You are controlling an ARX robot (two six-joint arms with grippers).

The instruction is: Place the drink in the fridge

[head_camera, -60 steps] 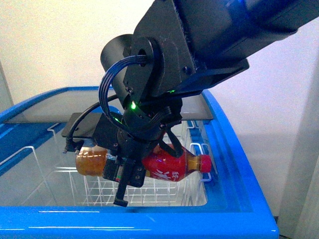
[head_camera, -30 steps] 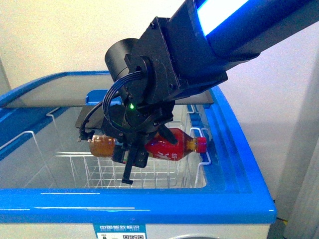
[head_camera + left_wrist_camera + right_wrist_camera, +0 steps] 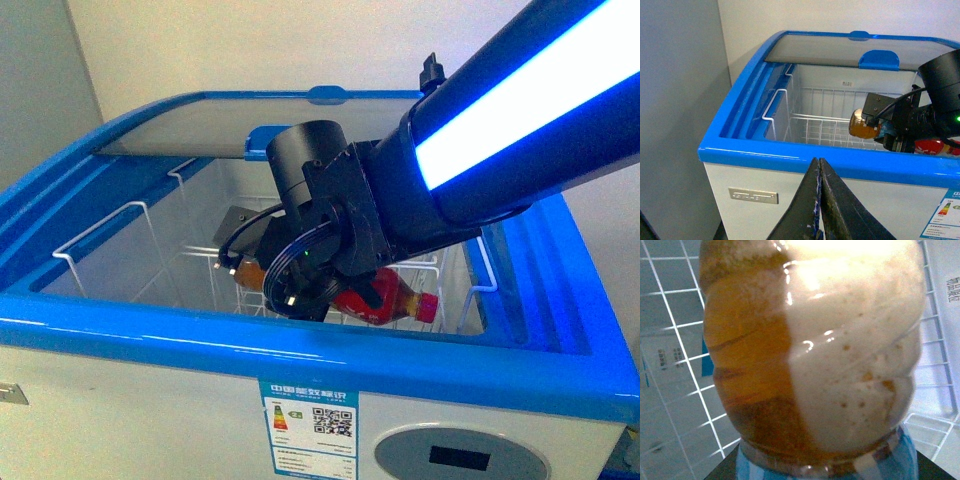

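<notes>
The drink [image 3: 388, 298], a bottle of amber liquid with a red label and red cap, lies level inside the open fridge [image 3: 200, 335], just below its blue rim. My right gripper [image 3: 300, 290] is shut on the drink's middle, mostly hidden behind its black wrist. In the left wrist view the drink's amber end [image 3: 860, 125] sticks out from that gripper above the white wire basket [image 3: 810, 125]. The drink [image 3: 810, 355] fills the right wrist view, frothy, with wire grid behind it. My left gripper [image 3: 819, 162] is shut and empty, outside the fridge's front wall [image 3: 790, 200].
The curved glass lid [image 3: 230, 120] is slid to the back, covering the far part. White wire baskets [image 3: 120, 235] hang along the inner sides. A grey wall [image 3: 675, 100] stands close on the fridge's left. An energy sticker [image 3: 310, 420] is on the front.
The right arm has gone down and further into the opening with the drink, which now sits below the rim. The front view now looks down on the fridge from higher.
</notes>
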